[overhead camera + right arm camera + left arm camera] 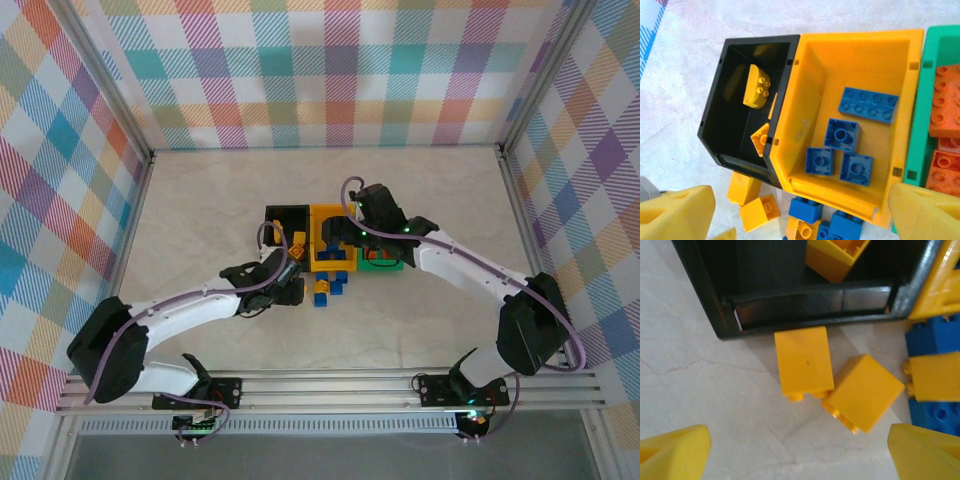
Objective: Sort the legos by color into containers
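Straight yellow brick (pixel 804 362) lies just outside the black bin (pixel 810 305), bin at its 12 o'clock. Tilted yellow brick (pixel 865 392) touches it at 4. Left gripper (pixel 800 454) hovers above, jaws wide, empty. Suggest taking the straight one first, square to its flat sides, without nudging the neighbour. Right gripper (pixel 801 212), also spread and empty, hangs over the yellow bin (pixel 860 37). Its camera gives contents: blue bricks (pixel 842 135) there, orange bricks (pixel 945 100) in the green bin (pixel 917 125) at 3. Left wrist gives brick edges close up.

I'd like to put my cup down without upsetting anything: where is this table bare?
The table is bare from behind the black bin up to the back wall, to that bin's left, and right of the green bin. It is crowded just in front of the yellow bin, where loose bricks lie.
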{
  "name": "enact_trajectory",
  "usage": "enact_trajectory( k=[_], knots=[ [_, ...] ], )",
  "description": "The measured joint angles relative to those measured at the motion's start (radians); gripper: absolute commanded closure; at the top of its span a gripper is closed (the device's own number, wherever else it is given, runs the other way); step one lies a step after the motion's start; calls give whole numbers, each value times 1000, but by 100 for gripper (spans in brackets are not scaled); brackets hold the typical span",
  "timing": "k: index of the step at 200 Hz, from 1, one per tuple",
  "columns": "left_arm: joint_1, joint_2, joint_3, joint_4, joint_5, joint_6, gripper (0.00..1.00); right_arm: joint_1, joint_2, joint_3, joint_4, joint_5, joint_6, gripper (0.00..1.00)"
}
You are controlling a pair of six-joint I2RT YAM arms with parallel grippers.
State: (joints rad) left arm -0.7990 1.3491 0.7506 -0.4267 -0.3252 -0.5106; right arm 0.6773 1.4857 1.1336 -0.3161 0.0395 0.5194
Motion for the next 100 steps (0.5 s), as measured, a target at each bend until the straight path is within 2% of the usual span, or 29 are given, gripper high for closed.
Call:
enact_trajectory(
  k=[11,45,100],
  knots=[
    [0,17,0,22,-27,6,18,0,-3,-16,2,0,0,10],
    [14,59,1,94,-81,23,25,0,-8,-48,3,0,0,10],
    [32,163,6,169,-108,33,45,0,-78,-72,10,0,-1,10]
  ],
)
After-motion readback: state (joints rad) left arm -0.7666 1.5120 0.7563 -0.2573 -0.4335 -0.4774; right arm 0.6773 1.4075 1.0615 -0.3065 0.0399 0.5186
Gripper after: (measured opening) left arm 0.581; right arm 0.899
